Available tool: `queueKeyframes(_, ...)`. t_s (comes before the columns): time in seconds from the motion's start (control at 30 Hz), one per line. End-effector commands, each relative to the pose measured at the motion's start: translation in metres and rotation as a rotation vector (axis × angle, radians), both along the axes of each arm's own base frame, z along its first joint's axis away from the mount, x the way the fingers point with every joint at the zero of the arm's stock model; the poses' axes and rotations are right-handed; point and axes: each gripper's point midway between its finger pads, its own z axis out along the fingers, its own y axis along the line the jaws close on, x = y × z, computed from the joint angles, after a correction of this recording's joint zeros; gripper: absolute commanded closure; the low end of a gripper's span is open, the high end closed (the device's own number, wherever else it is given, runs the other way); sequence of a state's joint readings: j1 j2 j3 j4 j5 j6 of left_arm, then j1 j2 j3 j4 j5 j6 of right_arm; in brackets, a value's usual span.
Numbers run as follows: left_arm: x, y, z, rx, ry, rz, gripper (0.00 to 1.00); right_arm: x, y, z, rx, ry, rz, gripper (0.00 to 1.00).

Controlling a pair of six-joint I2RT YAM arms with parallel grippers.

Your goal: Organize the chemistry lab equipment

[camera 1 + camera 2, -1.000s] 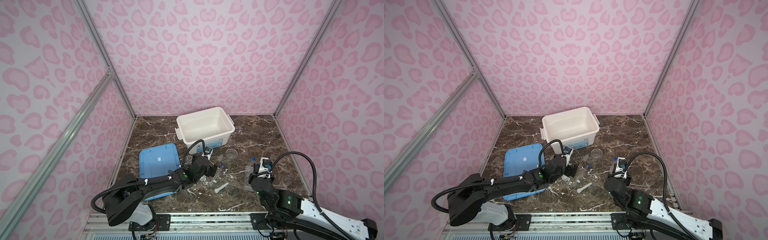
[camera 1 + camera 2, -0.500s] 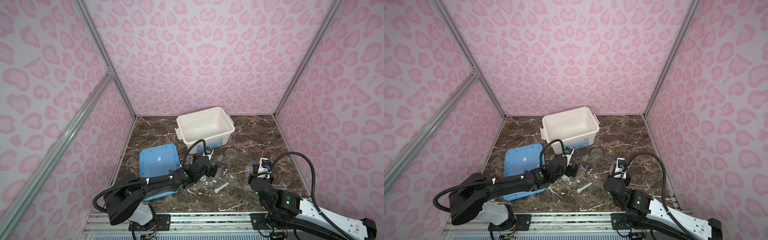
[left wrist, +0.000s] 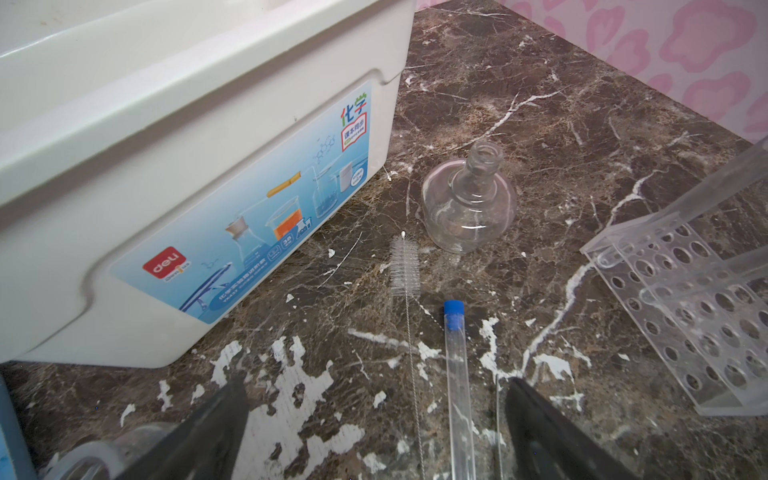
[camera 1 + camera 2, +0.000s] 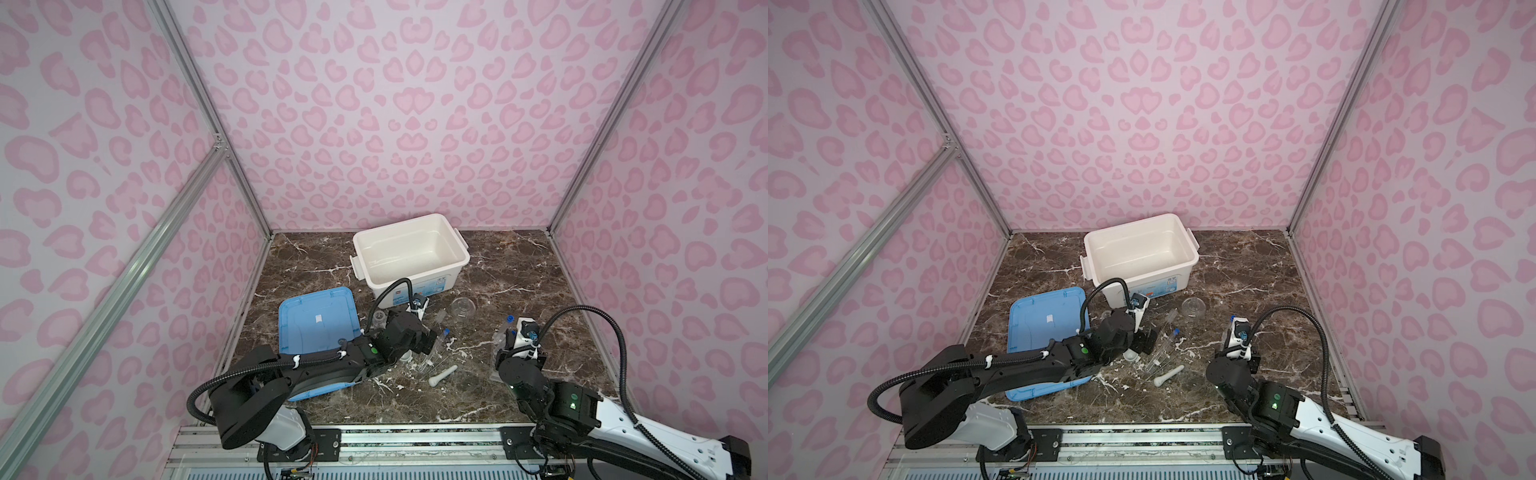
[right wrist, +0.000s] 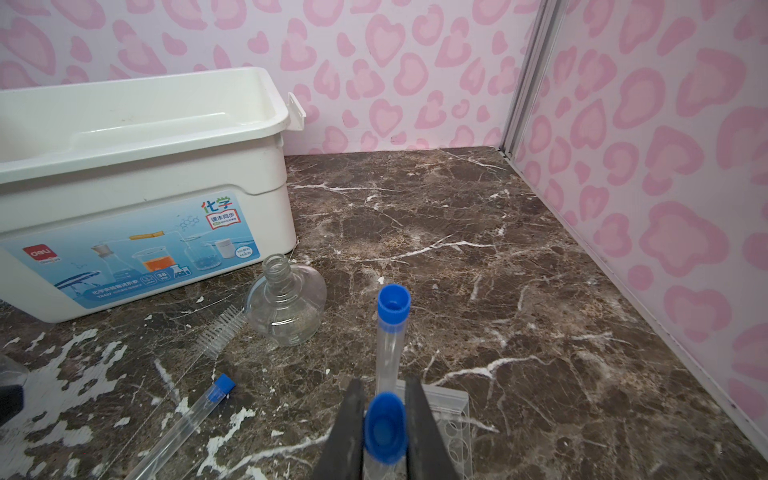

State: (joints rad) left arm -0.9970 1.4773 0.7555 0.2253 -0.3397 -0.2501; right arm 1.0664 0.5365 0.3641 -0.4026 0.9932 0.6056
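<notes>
My left gripper (image 3: 376, 386) is open and hangs low over the marble. A blue-capped test tube (image 3: 457, 374) and a wire brush (image 3: 404, 266) lie between its fingers. My right gripper (image 5: 385, 388) is shut on another blue-capped test tube (image 5: 384, 428), held upright over the clear tube rack (image 5: 451, 419). Just beyond it a further capped tube (image 5: 388, 353) stands in that rack. An empty glass flask (image 4: 462, 307) sits between the arms. The white pestle (image 4: 442, 374) and the small mortar bowl (image 4: 407, 356) lie near the left gripper (image 4: 428, 345).
The open white bin (image 4: 407, 253) stands at the back centre, its labelled side facing the arms. Its blue lid (image 4: 316, 320) lies flat on the left, partly under my left arm. A small glass beaker (image 4: 379, 318) stands by the lid. Pink walls close the table in.
</notes>
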Motion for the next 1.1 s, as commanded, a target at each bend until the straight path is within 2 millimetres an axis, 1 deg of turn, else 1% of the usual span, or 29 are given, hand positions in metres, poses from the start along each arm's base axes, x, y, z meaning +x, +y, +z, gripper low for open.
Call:
queueKeyframes(0.0, 0.001, -0.005, 0.005, -0.018, -0.004, -0.004, 0.02, 0.001, 0.001, 0.0, 0.017, -0.007, -0.001, 0.89)
queueKeyframes(0.3, 0.0, -0.007, 0.002, -0.016, 0.005, -0.018, 0.02, 0.003, 0.001, -0.011, 0.03, 0.031, 0.006, 0.89)
queueKeyframes(0.63, -0.002, -0.009, -0.002, -0.002, 0.015, -0.031, 0.02, 0.005, 0.0, -0.015, 0.036, 0.054, 0.007, 0.87)
queueKeyframes(0.9, -0.002, -0.007, -0.002, 0.003, 0.012, -0.031, 0.02, 0.005, -0.001, -0.02, 0.039, 0.067, 0.003, 0.83)
queueKeyframes(1.0, -0.005, -0.009, -0.005, 0.013, 0.02, -0.048, 0.0, 0.005, -0.002, -0.019, 0.043, 0.065, 0.002, 0.81)
queueKeyframes(1.07, -0.007, -0.01, -0.007, 0.026, 0.026, -0.061, 0.01, 0.005, -0.002, -0.018, 0.046, 0.064, 0.001, 0.78)
